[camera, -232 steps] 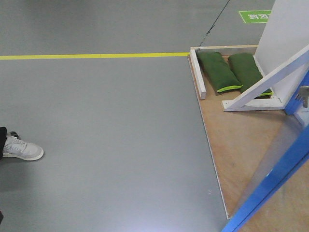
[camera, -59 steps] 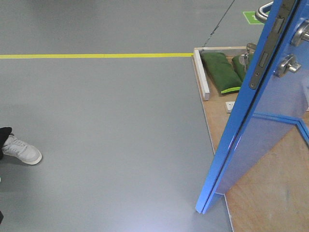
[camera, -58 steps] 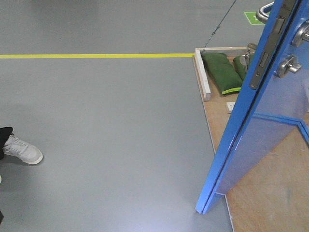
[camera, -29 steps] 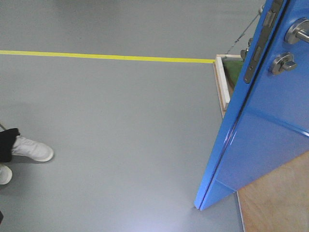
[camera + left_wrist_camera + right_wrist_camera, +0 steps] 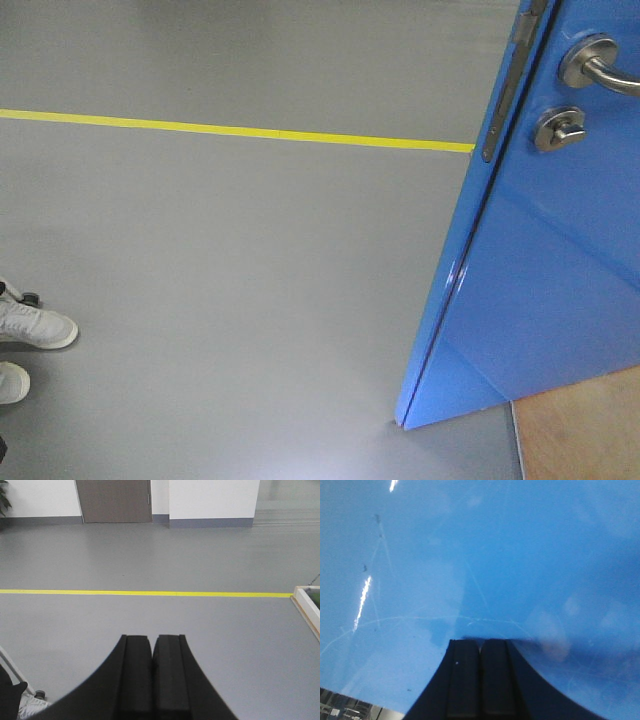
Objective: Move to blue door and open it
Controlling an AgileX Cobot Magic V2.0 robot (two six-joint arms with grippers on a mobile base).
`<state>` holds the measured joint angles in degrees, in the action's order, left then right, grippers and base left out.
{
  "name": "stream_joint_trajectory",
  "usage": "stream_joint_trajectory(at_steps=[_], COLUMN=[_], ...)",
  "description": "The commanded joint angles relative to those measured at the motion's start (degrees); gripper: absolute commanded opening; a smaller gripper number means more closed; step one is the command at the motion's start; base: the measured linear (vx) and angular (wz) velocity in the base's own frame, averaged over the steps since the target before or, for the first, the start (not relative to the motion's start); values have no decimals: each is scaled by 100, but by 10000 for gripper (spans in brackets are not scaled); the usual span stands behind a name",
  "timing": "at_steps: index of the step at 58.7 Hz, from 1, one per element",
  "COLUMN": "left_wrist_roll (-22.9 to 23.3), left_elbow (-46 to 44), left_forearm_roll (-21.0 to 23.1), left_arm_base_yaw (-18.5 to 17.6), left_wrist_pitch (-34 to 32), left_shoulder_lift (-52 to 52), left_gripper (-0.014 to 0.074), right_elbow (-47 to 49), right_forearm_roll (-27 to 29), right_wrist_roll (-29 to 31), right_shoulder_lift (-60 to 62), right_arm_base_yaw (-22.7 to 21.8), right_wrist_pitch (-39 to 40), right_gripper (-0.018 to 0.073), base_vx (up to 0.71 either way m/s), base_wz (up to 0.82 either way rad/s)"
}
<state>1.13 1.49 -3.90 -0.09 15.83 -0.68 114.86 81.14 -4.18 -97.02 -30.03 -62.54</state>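
Pressing my right gripper (image 5: 480,647), fingers together, against one blue door (image 5: 560,260): one lever handle (image 5: 600,68), one lock (image 5: 558,128). Left gripper (image 5: 152,645) closed too.

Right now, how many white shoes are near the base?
2, both at the front view's left edge: one white shoe and, below it, another, cut off. More may be hidden.

We see the blue door (image 5: 560,270) standing right of the floor line (image 5: 230,130), shoes (image 5: 30,328) far left.

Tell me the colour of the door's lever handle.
Silver metal lever handle, clearest in the front-facing view.
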Motion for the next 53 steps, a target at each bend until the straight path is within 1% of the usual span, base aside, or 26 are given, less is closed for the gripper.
stream_joint_trajectory(at_steps=[1,31,53], left_wrist_roll=[39,39,39], left_elbow=[-149,-149,-149], left_forearm_roll=[12,12,12], left_arm_base_yaw=[-37,-37,-37], left_wrist_pitch=[-490,-490,-490], left_shoulder_lift=[-68,-68,-68], left_gripper=[73,73,73], right_elbow=[141,141,141], right_forearm_roll=[287,287,287], right_wrist_roll=[57,57,57], right_shoulder_lift=[177,177,177], right_arm_base_yaw=[25,25,25], right_wrist_pitch=[364,360,360], right_gripper=[12,12,12], base_vx=[28,29,29], base_wz=[6,4,-3])
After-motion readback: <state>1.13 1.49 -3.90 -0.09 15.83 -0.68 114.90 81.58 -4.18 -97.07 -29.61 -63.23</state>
